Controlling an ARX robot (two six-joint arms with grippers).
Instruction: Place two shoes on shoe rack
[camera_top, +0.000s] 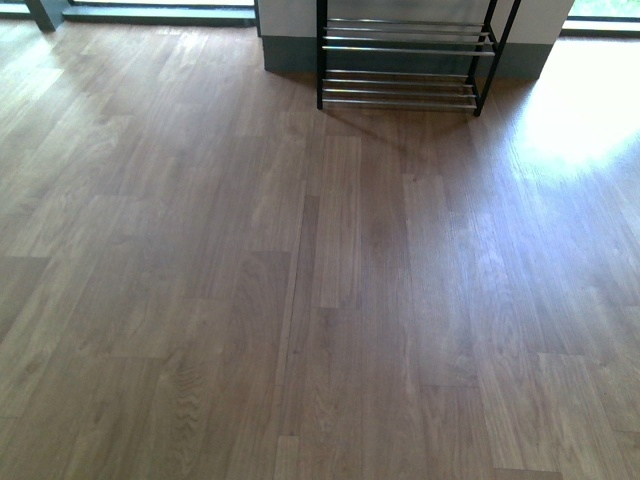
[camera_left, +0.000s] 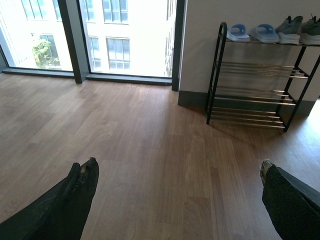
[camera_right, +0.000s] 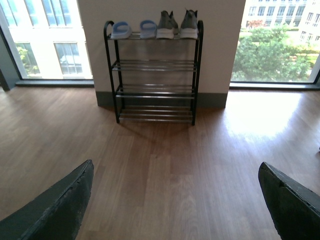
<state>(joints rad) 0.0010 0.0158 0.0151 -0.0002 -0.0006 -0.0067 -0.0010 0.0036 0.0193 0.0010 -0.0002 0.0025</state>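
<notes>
Room: bare wood-plank floor (camera_top: 300, 300) runs to a pale wall between tall windows (camera_right: 275, 45); sun glare lies on the floor to one side of the rack.
Shoe rack: the shoe rack (camera_right: 155, 92) stands against the wall, black side frames and chrome bars, well apart from both arms; the front view catches only its two lowest tiers.
Shoes: the two grey sneakers (camera_right: 175, 25) sit side by side on the top tier, heels outward, soles flat on the bars; they look already placed.
Neighbours: a pair of blue slippers (camera_right: 131, 29) lies on the same tier just beside the sneakers; the lower tiers hold nothing.
Left pincer: the left pincer (camera_left: 180, 190) is spread wide with nothing between its fingers (camera_left: 82, 185), only floor showing.
Right pincer: the right pincer (camera_right: 175, 195) is likewise spread wide and carries nothing, aimed squarely at the rack.
Stage: judging by the shoes on the rack and both pincers being free, the task seems at its end, or in the retreat after release.
Doing it well: keep both arms well away from the rack so no bar or shoe gets nudged; check that neither sole overhangs the front bar.
Risk: a heel hanging past the bar could tip forward if the rack is bumped.
</notes>
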